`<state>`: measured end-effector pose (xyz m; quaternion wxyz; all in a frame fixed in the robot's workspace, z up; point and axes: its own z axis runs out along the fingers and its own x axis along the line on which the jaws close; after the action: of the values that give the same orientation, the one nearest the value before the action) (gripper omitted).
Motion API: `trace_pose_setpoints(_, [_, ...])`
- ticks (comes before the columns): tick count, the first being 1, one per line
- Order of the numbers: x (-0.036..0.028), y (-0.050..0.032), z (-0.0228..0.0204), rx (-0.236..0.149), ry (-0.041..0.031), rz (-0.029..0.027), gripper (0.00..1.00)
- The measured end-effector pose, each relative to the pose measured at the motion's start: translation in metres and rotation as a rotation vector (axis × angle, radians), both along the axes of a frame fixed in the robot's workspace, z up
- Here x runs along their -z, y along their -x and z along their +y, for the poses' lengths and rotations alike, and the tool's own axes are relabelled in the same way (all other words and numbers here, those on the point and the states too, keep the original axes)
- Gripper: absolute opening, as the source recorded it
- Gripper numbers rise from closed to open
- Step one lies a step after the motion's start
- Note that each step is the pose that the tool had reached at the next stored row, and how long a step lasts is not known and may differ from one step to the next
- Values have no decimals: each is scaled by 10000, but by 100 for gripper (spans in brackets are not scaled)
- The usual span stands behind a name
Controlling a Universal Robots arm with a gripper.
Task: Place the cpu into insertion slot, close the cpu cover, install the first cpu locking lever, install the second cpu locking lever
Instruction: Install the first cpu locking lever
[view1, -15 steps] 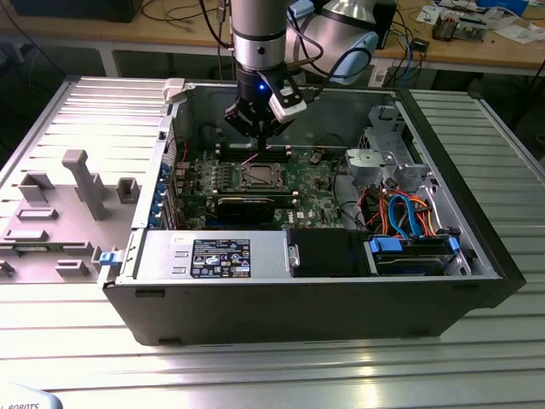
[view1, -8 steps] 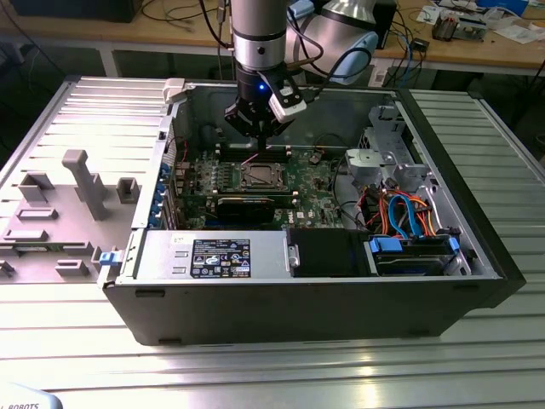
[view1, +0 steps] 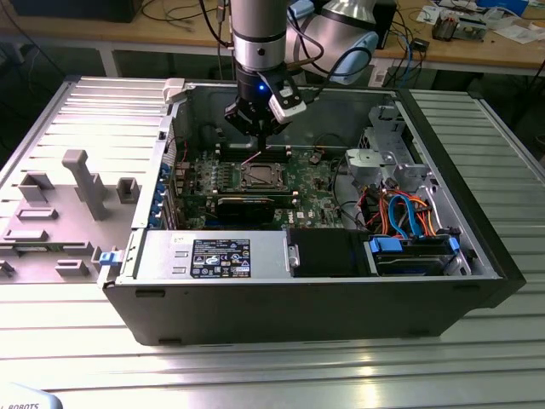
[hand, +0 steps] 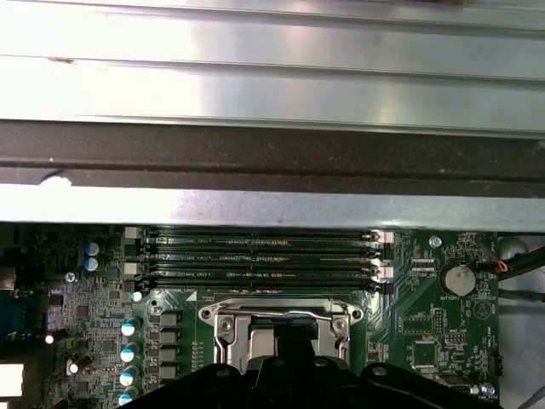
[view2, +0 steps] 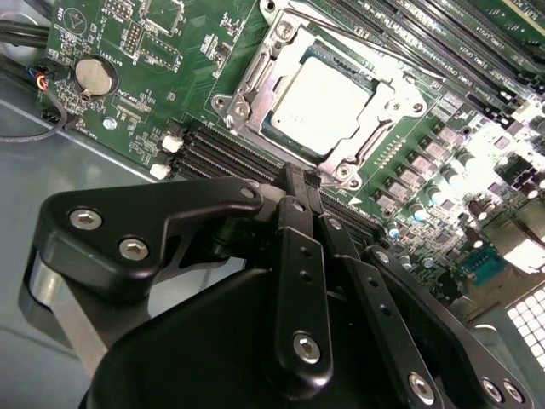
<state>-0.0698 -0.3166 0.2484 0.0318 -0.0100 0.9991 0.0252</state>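
Note:
The cpu (view2: 319,102) lies flat in the insertion slot (view1: 260,176) on the green board, its pale metal top showing. The cpu cover (view2: 387,100) is down around it, a silvery frame with the chip showing through its cut-out. In the first wrist view the cover's (hand: 223,328) edge shows just past the black gripper body. My gripper (view2: 300,177) hovers a little above the board beside the socket, over the memory slots, its fingers (view2: 294,230) shut together with nothing held. In the exterior view the gripper (view1: 258,138) hangs just behind the socket.
Long black memory slots (hand: 255,256) run between the socket and the case wall (hand: 272,204). A coin cell (view2: 94,77) sits nearby. The drive cage with orange and blue cables (view1: 400,213) is on the exterior view's right, the power supply (view1: 213,256) in front.

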Motion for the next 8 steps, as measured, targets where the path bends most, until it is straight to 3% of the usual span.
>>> trace_pose_setpoints(8, [18, 1, 0, -381, -5, -7, 11])
